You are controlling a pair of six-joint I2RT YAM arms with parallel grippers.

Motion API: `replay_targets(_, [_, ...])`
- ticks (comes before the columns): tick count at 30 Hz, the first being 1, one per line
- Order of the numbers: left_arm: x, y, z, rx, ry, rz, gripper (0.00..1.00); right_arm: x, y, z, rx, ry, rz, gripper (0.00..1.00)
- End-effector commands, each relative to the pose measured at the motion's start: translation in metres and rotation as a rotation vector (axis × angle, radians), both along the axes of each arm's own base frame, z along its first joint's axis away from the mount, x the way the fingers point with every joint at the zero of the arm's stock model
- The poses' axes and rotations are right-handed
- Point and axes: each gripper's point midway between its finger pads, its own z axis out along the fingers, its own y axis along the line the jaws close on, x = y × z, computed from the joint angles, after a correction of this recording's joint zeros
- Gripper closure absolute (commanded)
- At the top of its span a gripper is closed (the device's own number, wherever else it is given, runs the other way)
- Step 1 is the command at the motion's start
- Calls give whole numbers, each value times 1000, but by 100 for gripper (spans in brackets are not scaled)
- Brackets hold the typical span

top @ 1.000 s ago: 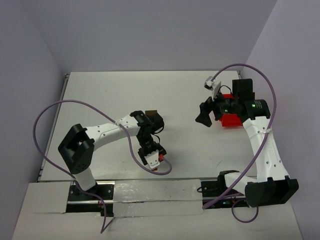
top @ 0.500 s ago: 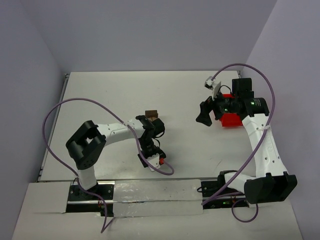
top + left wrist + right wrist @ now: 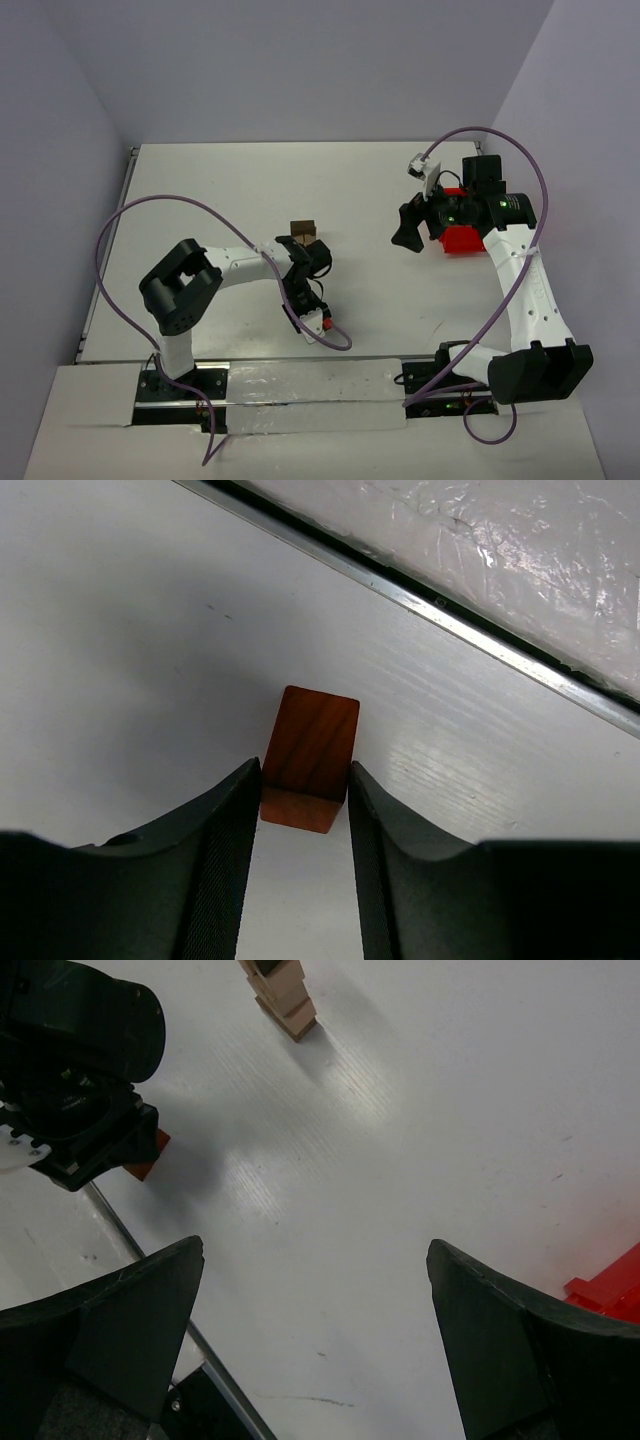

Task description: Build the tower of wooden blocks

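A small tower of tan and dark brown blocks (image 3: 303,230) stands mid-table; it also shows in the right wrist view (image 3: 283,995). A reddish-brown block (image 3: 310,757) rests on the table near the front edge (image 3: 326,317). My left gripper (image 3: 303,772) is down at the table with its fingertips pressed against both sides of this block; it shows in the top view (image 3: 320,322) too. My right gripper (image 3: 315,1248) is open and empty, held above the table right of centre (image 3: 408,228).
A red plastic bin (image 3: 462,238) sits under the right arm's wrist, its corner showing in the right wrist view (image 3: 610,1295). A metal rail (image 3: 420,595) runs along the table's front edge just beyond the block. A purple cable (image 3: 335,340) loops beside the left gripper.
The left arm's elbow has swung right and its gripper has come down toward the table; the tower is now less covered. The left gripper is now at the reddish-brown block. The right arm has barely moved.
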Motion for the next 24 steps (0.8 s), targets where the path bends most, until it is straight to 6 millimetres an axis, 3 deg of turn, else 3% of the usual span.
replay_targets(1, [-4,0,-1,-15,6,0,56,0,1,10,9,-33,14,0])
replay_targets(6, [0,-3,9,-7,1,68,76,1,2,10,13,-34,19,0])
replay_targets(9, [6,-7,30,-22,6,153,89,3,3,13,20,-42,20,0])
replay_targets(12, [15,-15,76,-48,56,316,100,6,5,17,35,-50,19,0])
replay_targets(19, [58,-16,179,-31,132,740,100,22,5,20,38,-55,0,0])
replay_targets(24, [119,7,228,-155,159,1001,100,37,3,17,8,-62,-35,0])
